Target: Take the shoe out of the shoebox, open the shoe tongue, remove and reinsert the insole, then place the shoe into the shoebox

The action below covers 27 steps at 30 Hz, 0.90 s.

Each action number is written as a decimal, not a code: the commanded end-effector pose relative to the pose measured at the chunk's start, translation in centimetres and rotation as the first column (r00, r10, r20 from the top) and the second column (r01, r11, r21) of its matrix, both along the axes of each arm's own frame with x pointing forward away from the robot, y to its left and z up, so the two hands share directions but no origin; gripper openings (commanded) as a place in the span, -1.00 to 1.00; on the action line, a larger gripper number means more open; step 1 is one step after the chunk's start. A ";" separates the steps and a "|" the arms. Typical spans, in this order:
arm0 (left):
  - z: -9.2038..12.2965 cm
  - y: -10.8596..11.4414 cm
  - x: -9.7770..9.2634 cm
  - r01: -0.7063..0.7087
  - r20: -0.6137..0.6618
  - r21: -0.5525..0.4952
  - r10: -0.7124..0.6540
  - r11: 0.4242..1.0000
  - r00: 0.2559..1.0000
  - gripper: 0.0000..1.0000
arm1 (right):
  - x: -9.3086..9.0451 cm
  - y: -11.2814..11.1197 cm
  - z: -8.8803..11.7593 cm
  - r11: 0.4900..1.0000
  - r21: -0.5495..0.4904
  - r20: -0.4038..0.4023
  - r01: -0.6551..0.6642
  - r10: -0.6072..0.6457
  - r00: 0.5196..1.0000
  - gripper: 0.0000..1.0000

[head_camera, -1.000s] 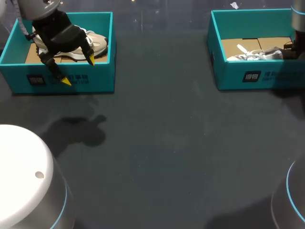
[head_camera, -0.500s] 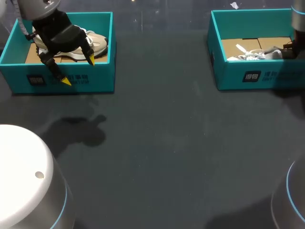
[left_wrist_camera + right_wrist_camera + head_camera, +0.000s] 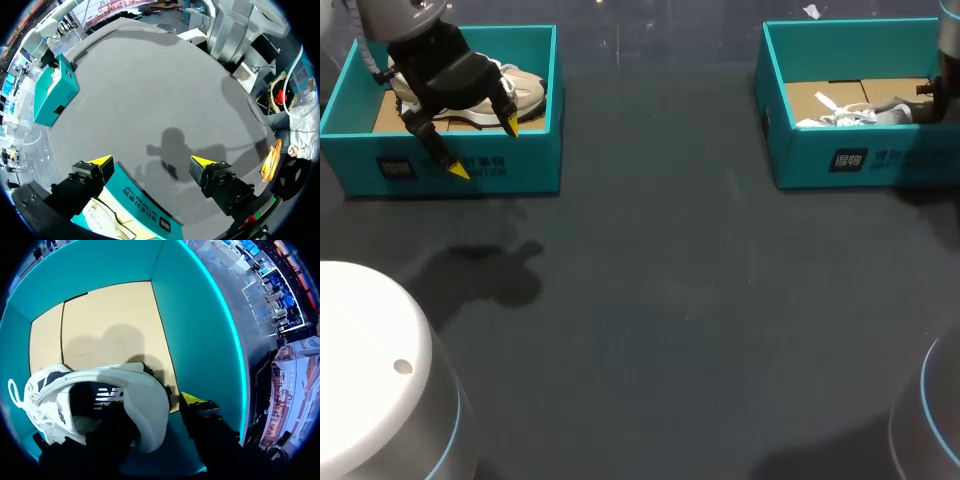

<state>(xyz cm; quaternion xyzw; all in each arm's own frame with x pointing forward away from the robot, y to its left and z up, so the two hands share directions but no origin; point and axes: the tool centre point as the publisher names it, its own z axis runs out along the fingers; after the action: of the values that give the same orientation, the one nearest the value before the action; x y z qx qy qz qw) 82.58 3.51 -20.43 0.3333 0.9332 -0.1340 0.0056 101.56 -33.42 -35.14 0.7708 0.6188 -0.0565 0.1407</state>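
Observation:
Two teal shoeboxes stand at the back of the table. In the right shoebox (image 3: 820,160) (image 3: 200,330) a white shoe (image 3: 860,113) (image 3: 60,390) lies on the cardboard floor. My right gripper (image 3: 150,415) is down in that box at the shoe's heel. It is open: one finger sits inside the collar, and the yellow-tipped finger (image 3: 192,399) stands just clear of the heel's outside. The left shoebox (image 3: 530,165) (image 3: 135,200) holds another white shoe (image 3: 525,90) (image 3: 107,220). My left gripper (image 3: 483,148) (image 3: 151,161) hangs wide open over that box's front wall, holding nothing.
The dark table top (image 3: 670,300) stretches between and in front of the two boxes. The right shoebox (image 3: 50,92) also shows far ahead of the left gripper. Box walls closely surround the right gripper.
The right gripper's fingers have spread apart at the shoe's heel, and the arm has shifted slightly toward the table's right edge. The left arm has not moved.

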 end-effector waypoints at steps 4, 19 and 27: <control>0.0 0.0 0.0 0.001 0.000 0.003 -0.001 1.000 1.000 1.00 | 0.0 0.2 0.1 1.000 0.005 -0.011 -0.008 0.008 1.000 0.27; 0.0 0.0 0.0 0.001 0.000 0.003 -0.001 1.000 1.000 1.00 | 0.1 1.5 2.6 1.000 0.011 0.025 -0.013 0.013 1.000 0.75; 0.0 0.0 0.0 0.001 0.000 0.003 -0.001 1.000 1.000 1.00 | -0.6 2.4 6.0 1.000 -0.001 0.048 0.003 -0.003 0.999 0.91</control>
<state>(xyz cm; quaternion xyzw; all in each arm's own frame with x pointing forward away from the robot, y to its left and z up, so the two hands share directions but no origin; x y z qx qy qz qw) 82.58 3.51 -20.43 0.3333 0.9332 -0.1340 0.0056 102.09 -31.29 -30.73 0.7725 0.6155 -0.0402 0.1511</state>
